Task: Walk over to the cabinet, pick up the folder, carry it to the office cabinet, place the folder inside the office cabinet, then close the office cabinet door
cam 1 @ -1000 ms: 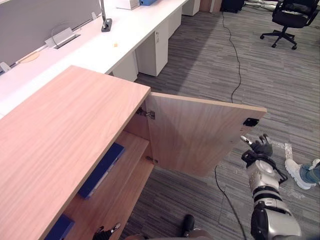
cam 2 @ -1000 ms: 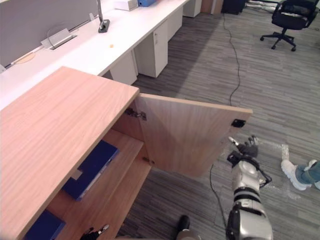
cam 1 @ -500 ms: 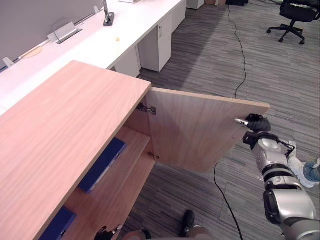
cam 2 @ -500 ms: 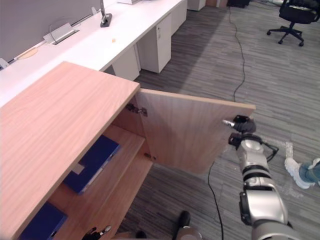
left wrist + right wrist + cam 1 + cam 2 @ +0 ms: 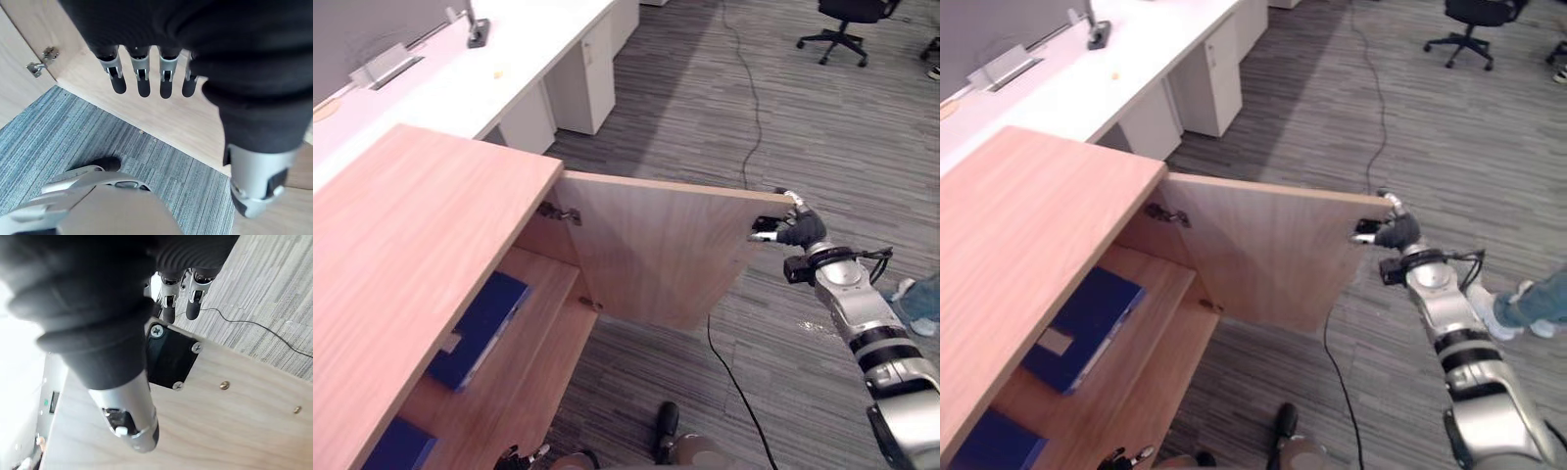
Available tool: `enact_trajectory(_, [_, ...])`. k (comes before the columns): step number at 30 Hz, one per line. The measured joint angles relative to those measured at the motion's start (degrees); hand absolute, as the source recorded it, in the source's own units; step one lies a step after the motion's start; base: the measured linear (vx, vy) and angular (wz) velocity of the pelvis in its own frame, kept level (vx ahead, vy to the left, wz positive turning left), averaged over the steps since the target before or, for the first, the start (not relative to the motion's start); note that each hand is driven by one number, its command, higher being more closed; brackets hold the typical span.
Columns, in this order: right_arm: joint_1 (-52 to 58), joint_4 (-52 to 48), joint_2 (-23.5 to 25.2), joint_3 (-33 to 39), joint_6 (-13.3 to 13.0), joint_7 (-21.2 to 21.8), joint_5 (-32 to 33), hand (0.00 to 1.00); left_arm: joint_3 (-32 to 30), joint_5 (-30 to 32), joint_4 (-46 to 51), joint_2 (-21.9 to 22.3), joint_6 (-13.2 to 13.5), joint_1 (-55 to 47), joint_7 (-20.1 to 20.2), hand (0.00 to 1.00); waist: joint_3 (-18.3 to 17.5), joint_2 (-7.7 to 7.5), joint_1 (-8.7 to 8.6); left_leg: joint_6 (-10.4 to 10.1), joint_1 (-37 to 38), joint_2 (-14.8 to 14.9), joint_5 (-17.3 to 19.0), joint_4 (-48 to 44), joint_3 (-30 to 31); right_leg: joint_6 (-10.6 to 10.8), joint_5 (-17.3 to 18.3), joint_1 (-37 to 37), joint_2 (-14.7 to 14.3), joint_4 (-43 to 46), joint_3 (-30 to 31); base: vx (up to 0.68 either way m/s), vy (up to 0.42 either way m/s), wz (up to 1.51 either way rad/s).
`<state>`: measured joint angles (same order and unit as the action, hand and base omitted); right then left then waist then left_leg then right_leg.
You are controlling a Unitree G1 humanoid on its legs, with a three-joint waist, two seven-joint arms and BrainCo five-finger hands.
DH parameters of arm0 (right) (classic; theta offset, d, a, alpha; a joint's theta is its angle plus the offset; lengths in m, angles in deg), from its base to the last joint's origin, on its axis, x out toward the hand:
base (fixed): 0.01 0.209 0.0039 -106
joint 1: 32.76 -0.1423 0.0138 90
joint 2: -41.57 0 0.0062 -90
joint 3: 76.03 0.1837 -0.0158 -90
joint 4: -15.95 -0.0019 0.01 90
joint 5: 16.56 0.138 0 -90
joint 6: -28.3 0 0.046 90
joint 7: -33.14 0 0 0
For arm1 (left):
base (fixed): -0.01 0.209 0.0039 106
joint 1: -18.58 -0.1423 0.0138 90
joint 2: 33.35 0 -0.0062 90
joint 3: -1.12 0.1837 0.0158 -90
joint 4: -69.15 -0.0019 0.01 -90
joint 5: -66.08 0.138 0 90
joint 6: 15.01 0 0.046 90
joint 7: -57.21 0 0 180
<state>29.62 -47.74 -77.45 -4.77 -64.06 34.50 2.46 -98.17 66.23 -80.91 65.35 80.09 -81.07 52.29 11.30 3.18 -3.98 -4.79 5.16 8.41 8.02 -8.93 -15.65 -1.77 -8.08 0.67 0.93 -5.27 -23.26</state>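
The office cabinet (image 5: pixel 401 255) has a wooden top, and its door (image 5: pixel 656 250) stands wide open. A blue folder (image 5: pixel 475 328) lies flat on the upper shelf inside. A second blue folder (image 5: pixel 994 446) lies on the same shelf. My right hand (image 5: pixel 800 230) is open at the door's top outer corner. Its fingers (image 5: pixel 176 298) reach past the door's edge, and its thumb (image 5: pixel 132 426) lies over the inner face beside a black plate (image 5: pixel 168 357). My left hand (image 5: pixel 146 73) hangs open and empty by the cabinet's foot.
A long white desk (image 5: pixel 460 83) with white drawer units (image 5: pixel 578 83) runs along the back left. A black office chair (image 5: pixel 842 20) stands far off on the carpet. A person's leg and shoe (image 5: pixel 1528 305) are close to my right arm.
My right hand has risen from below the door's outer corner to the corner itself. The whole view has shifted as the camera moved. The folders lie as before.
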Motion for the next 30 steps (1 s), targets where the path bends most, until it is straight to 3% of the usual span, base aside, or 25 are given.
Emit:
enact_trajectory(4, [5.45,-10.11,-6.56,-10.33,-0.1,7.44,-1.38,0.0,-0.06,1.92,-0.27,-0.31,0.1,0.08,0.43,0.0,-0.9,-0.19,-0.53,-0.5,0.39,1.6,-0.21,0.11,-0.52,-1.01,0.74,0.29,-1.88,0.0,1.15,0.04,-0.063,-0.19])
enact_trajectory(8, [6.44,-19.63,-7.56,-22.22,-2.24,18.28,-7.6,0.0,-0.08,3.82,-0.36,-0.56,0.25,0.29,1.04,0.0,-3.58,-1.03,-0.13,-1.54,0.68,2.76,-0.88,0.65,0.25,-1.98,1.47,0.41,-3.52,0.0,1.44,0.03,-0.076,-0.07])
enact_trajectory(14, [8.3,-24.71,-0.78,-36.69,-2.95,30.31,-11.24,0.0,-0.15,4.33,-0.37,-0.19,0.31,2.06,2.19,0.0,-5.53,-2.76,3.16,-1.29,-1.24,2.76,-1.32,1.33,0.59,-2.34,1.74,2.51,-3.74,0.01,1.26,0.0,-0.054,0.02])
enact_trajectory(22, [12.41,-29.84,-0.04,-36.85,-1.36,34.69,-8.98,0.0,-1.24,4.58,-1.2,-1.15,0.28,2.12,3.23,0.0,-6.5,-5.04,3.47,-1.02,-2.21,2.7,-1.31,0.77,0.74,-2.3,1.08,2.95,-3.5,0.04,0.83,0.07,0.007,0.02])
enact_trajectory(26, [15.49,-33.33,-3.67,-36.13,1.17,37.96,-4.38,0.0,-2.56,4.85,-1.25,-1.37,0.3,2.22,4.48,0.0,-6.53,-5.28,3.91,-1.57,-2.19,2.2,-1.69,0.79,0.85,-3.28,0.4,2.95,-2.98,0.29,0.6,0.11,0.046,0.04])
enact_trajectory(30, [19.65,-34.32,-6.64,-32.73,2.9,39.7,-1.58,0.0,-2.96,4.88,-1.24,-1.5,0.37,2.17,5.52,0.0,-6.47,-5.42,4.35,-1.48,-2.13,1.55,-1.74,1.08,1.15,-2.88,-0.06,2.82,-2.09,0.21,0.35,0.08,0.071,0.05])
